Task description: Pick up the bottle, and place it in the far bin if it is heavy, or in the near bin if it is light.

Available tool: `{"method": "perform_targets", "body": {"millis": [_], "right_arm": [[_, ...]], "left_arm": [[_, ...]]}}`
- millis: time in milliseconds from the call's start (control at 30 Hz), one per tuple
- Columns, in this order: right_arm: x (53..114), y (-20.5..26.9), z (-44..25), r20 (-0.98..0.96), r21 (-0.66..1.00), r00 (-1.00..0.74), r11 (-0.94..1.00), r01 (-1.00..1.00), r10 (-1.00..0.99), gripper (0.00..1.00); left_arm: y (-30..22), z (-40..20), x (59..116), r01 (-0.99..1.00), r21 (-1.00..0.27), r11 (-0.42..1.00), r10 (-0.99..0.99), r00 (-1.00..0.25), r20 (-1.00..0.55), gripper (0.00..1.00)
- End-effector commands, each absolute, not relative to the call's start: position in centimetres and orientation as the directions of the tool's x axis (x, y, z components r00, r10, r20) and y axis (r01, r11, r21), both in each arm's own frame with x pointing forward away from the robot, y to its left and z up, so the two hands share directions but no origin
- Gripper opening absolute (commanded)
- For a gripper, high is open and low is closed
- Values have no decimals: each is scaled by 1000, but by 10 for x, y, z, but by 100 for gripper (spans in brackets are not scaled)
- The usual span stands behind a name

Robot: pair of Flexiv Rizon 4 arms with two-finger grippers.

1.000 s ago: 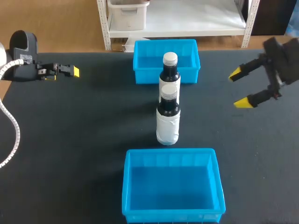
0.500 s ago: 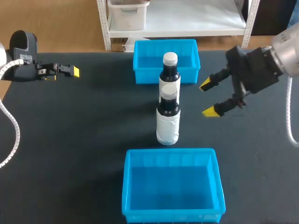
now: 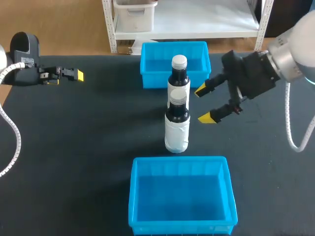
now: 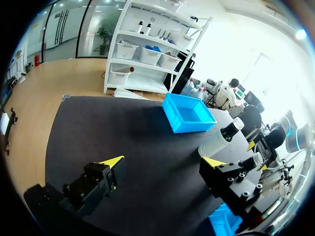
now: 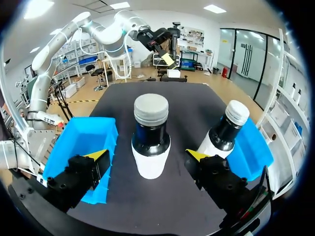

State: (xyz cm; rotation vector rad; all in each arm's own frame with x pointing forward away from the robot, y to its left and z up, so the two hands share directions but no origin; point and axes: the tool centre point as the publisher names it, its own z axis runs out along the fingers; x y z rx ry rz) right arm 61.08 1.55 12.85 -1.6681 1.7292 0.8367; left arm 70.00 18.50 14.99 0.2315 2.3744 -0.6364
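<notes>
The worktop [image 3: 88, 147] had a flat black surface. A blue far bin [image 3: 152, 81] sat by its far edge and a blue near bin [image 3: 135, 196] by its near edge. Between them, in line, stood two upright dark bottles with white labels: the far bottle [image 3: 178, 73] just before the far bin, and the near bottle [image 3: 176, 130] close in front of it.

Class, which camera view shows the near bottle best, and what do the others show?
The right wrist view: the near bottle stands whole, just ahead of the open right claw. The head view shows it from above, overlapping the far bottle. The left wrist view shows little beyond its cap.
</notes>
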Motion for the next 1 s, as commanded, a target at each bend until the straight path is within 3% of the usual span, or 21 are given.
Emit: {"method": "perform_targets", "body": {"millis": [33, 1000], "right_arm": [[614, 27, 127, -781, 45, -41, 9, -999, -623, 100], [622, 70, 119, -807, 74, -66, 10, -997, -587, 100]], "left_arm": [[185, 150, 700, 321, -383, 866, 0, -767, -642, 100], [185, 150, 700, 321, -383, 866, 0, -767, -642, 100]]}}
